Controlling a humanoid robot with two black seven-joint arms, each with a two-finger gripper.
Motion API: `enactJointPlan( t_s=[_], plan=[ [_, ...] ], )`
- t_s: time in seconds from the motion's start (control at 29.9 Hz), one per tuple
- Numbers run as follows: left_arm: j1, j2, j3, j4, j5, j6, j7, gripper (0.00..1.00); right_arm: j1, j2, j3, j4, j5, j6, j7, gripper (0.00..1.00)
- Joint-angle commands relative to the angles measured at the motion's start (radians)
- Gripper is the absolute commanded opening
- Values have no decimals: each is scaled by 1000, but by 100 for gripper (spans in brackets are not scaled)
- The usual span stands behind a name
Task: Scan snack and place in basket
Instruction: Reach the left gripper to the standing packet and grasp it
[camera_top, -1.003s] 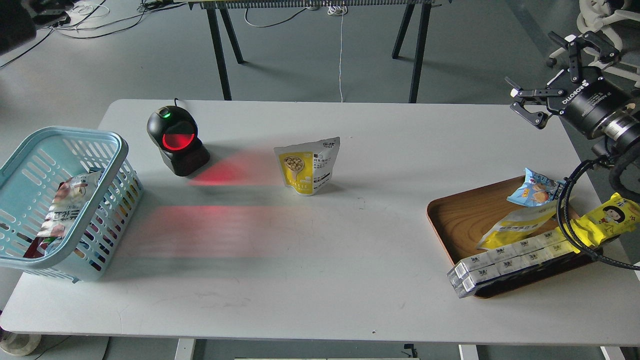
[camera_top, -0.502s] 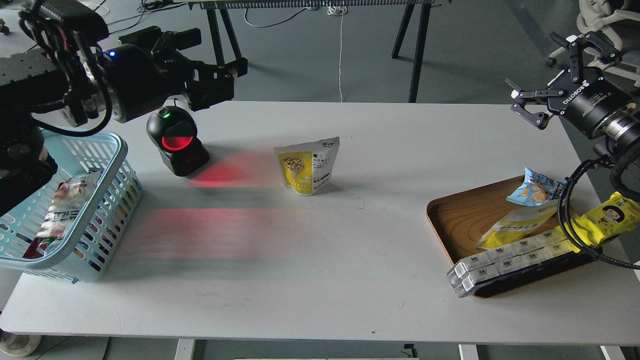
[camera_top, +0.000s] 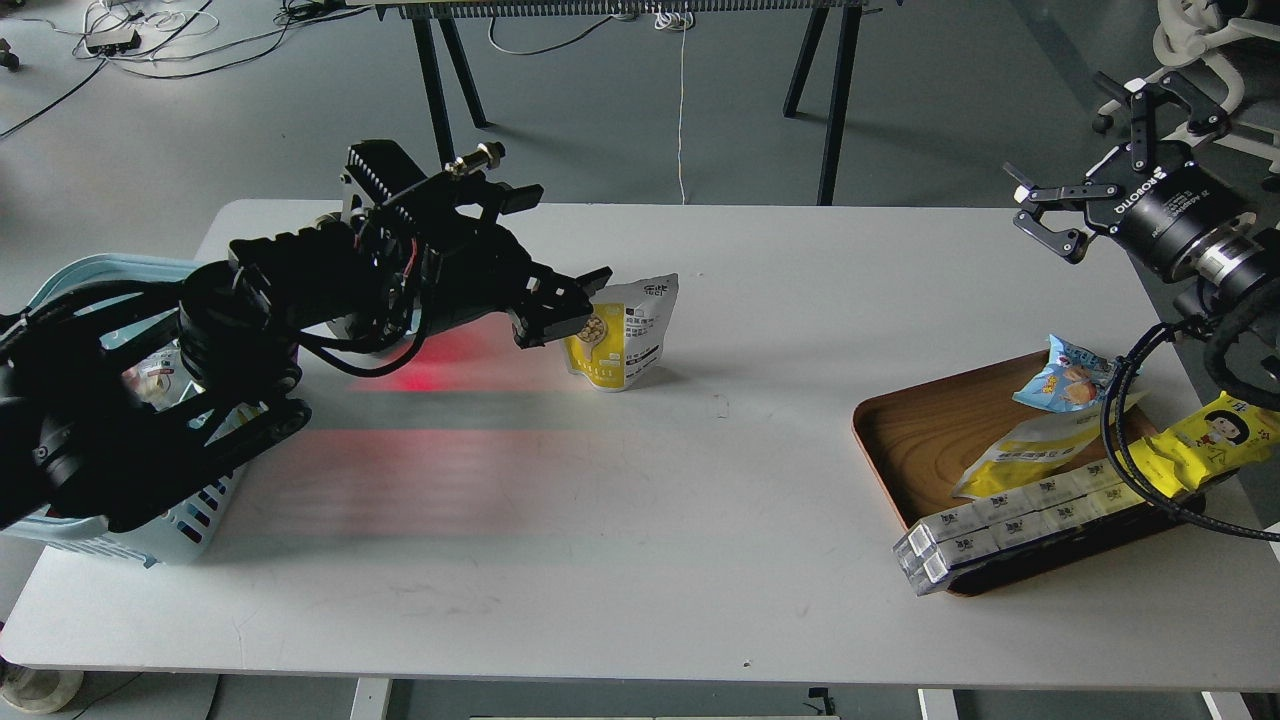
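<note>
The snack (camera_top: 632, 332), a yellow and white stand-up pouch, stands upright in the middle of the white table. My left gripper (camera_top: 572, 302) is open right at the pouch's left edge, with its jaws covering part of the pouch's yellow side; I cannot tell whether they touch it. The light-blue basket (camera_top: 100, 266) stands at the table's left end, mostly hidden behind my left arm. My right gripper (camera_top: 1076, 152) is open and empty, raised above the table's far right corner.
A brown wooden tray (camera_top: 925, 430) at the right holds a small blue packet (camera_top: 1068, 378), a long yellow pack with a cartoon girl (camera_top: 1212, 436), another yellow-white pouch (camera_top: 1040, 450) and white boxes (camera_top: 1010, 526). The scanner's red glow (camera_top: 430, 368) lies on the table; my left arm hides the scanner.
My left arm has swung in from the upper left, down over the scanner, and its gripper has reached the snack's left side. The snack and the right arm have barely moved.
</note>
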Motion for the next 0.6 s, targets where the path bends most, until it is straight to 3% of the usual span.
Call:
enactJointPlan(
  t_s=[0.0,0.57],
  plan=[
    [2,-55,8,47,0,1,1,99,0,0,-4,2,0,0,0,98],
    [1,-188,10,293,0,44,-40,96,2,2,3,7,0,0,0,98]
  ],
)
